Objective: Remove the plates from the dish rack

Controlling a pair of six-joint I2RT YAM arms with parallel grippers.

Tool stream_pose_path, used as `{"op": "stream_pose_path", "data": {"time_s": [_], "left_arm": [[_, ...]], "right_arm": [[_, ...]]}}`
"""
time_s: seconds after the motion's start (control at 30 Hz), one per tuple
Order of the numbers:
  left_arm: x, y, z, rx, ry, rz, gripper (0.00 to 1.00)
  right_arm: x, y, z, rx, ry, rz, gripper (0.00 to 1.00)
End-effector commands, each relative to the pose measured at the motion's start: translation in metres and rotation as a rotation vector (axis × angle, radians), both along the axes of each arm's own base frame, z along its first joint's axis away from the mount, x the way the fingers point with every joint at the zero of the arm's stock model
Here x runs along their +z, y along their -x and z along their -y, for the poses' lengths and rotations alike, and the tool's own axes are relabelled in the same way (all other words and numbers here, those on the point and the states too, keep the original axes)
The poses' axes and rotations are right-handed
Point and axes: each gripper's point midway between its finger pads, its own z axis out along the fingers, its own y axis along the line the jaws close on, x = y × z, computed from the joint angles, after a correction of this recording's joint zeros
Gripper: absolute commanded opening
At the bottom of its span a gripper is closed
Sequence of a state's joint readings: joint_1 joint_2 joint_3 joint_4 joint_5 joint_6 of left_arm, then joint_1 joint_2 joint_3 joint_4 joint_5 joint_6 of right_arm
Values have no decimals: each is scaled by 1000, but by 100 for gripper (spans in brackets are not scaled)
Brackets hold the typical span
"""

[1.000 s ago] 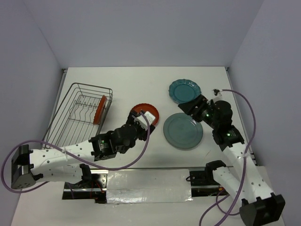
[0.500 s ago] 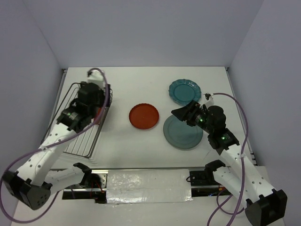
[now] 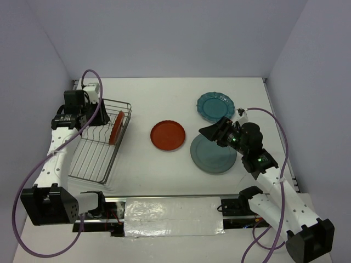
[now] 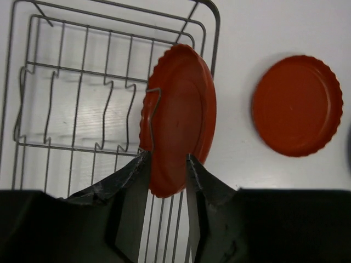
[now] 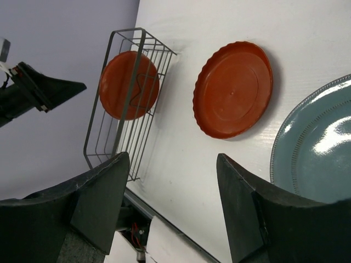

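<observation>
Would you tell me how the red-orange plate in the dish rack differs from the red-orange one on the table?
The racked plate stands on edge within the dish rack; the table plate lies flat on the table. The racked plate is still to unload; the table plate is out. Both are red-orange with fluted rims.

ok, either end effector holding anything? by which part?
Right end effector: open, empty. Left end effector is empty, still short of the red plate standing in the dish rack.
</observation>
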State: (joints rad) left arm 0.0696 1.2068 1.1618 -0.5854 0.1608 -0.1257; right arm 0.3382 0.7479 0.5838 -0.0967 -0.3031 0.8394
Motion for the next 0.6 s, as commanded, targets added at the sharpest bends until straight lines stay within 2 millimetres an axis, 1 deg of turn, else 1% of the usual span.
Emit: {"op": "stream_pose_path", "data": {"time_s": [0.0, 0.07, 0.17, 0.3, 0.4, 0.57], "left_arm": [[13, 4, 21, -124, 78, 40, 44], [13, 5, 26, -149, 104, 39, 48], [6, 7, 33, -188, 140, 10, 47], [-5, 8, 31, -181, 140, -17, 49], [-8, 8, 30, -171, 136, -20, 55], [-13, 6, 30, -176, 136, -28, 55]], "right_arm": [[18, 0, -1, 5, -13, 65, 72], [20, 1, -1, 4, -14, 68, 72], [20, 1, 0, 2, -13, 68, 72], [21, 1, 0, -1, -13, 68, 72], [21, 2, 0, 7, -15, 69, 72], [23, 4, -2, 14, -17, 70, 72]]}}
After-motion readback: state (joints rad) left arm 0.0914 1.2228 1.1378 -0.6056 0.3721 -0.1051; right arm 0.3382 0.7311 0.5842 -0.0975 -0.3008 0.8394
